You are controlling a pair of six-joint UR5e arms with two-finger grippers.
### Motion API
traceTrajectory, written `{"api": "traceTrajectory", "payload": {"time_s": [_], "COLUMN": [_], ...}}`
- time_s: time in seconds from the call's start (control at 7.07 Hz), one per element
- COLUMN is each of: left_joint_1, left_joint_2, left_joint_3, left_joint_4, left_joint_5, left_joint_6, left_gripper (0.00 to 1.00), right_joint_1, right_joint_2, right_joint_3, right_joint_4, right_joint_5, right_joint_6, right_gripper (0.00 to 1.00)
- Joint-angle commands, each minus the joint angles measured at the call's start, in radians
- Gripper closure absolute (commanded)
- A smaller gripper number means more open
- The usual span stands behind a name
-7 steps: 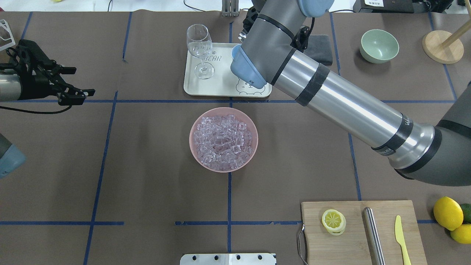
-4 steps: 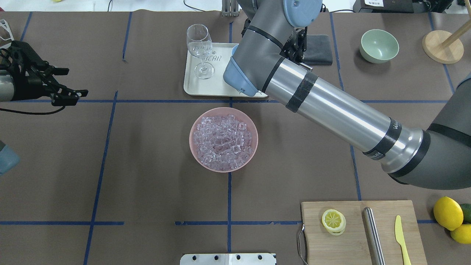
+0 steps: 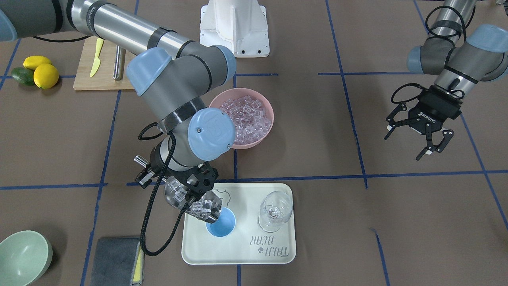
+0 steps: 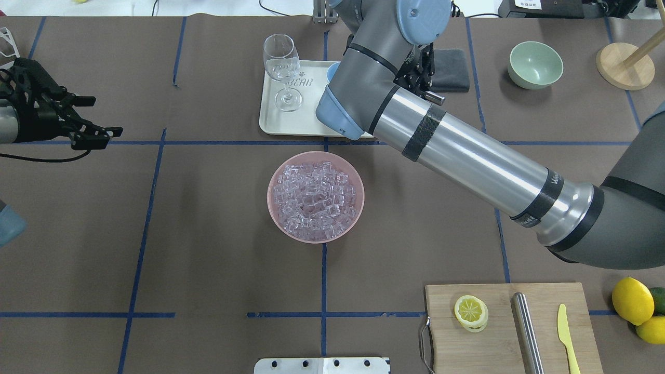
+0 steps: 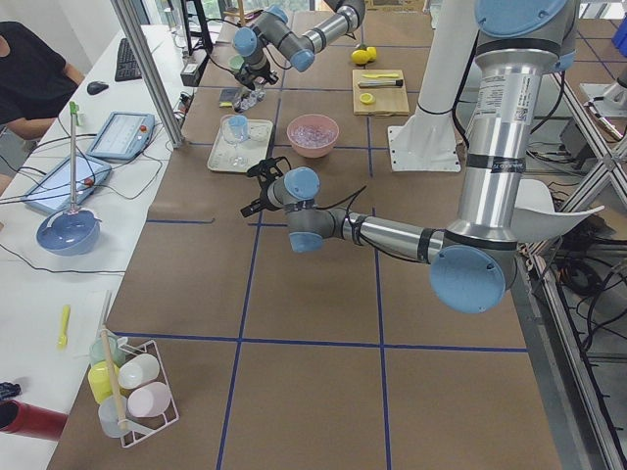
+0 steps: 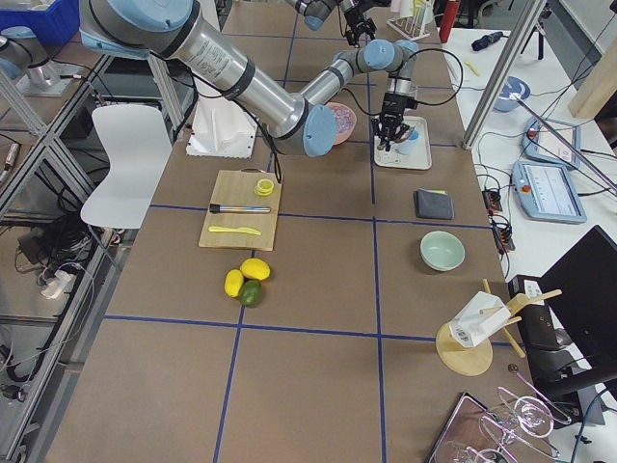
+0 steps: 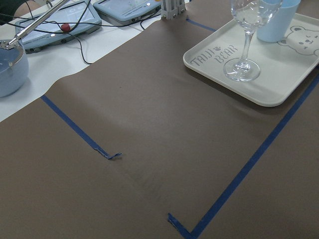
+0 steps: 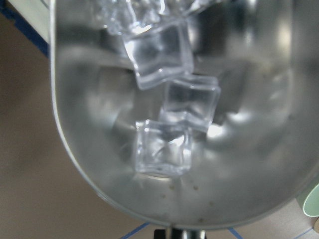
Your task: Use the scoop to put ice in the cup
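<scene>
My right gripper (image 3: 171, 180) is shut on the handle of the steel scoop (image 3: 189, 201), which is tilted mouth-down right over the light-blue cup (image 3: 220, 225) on the white tray (image 3: 274, 252). Clear ice cubes (image 3: 201, 207) lie at the scoop's lip. The right wrist view looks into the scoop (image 8: 249, 169), where three cubes (image 8: 164, 149) lie. The pink bowl (image 4: 271, 197) full of ice (image 4: 316, 200) stands mid-table. My left gripper (image 4: 104, 115) is open and empty at the far left, away from everything. The right arm hides most of the cup (image 4: 332, 70) in the overhead view.
A wine glass (image 3: 274, 210) stands on the tray beside the cup. A grey cloth (image 3: 115, 260) and a pale green bowl (image 3: 22, 256) lie near the tray. The cutting board (image 4: 511, 327) holds a lemon slice, a steel cylinder and a yellow knife; lemons (image 4: 633, 301) lie beside it.
My right arm has swung a little to the left over the tray and its wrist has turned. My left gripper has drawn back slightly toward the left edge.
</scene>
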Motion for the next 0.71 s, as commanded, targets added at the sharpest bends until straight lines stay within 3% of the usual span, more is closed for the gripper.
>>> {"api": "traceTrajectory", "payload": {"time_s": [0.0,0.28,0.57], "left_joint_1": [-0.005,-0.009,-0.017], "left_joint_2": [0.005,0.006,0.006], "left_joint_3": [0.000,0.000,0.000], "left_joint_4": [-0.002,-0.006,-0.008], "left_joint_5": [-0.002,-0.002,-0.002], "left_joint_6": [0.002,0.002,0.002], "left_gripper": [0.00,0.00,0.00], "right_joint_1": [0.001,-0.005,-0.013], "right_joint_2": [0.008,0.040,0.051], "right_joint_3": [-0.031,-0.094,-0.096], "right_joint_4": [0.000,-0.001,-0.006], "right_joint_5": [-0.055,-0.108,-0.146], "right_joint_6": [-0.043,-0.080,-0.109], "right_gripper": [1.00,1.00,1.00]}}
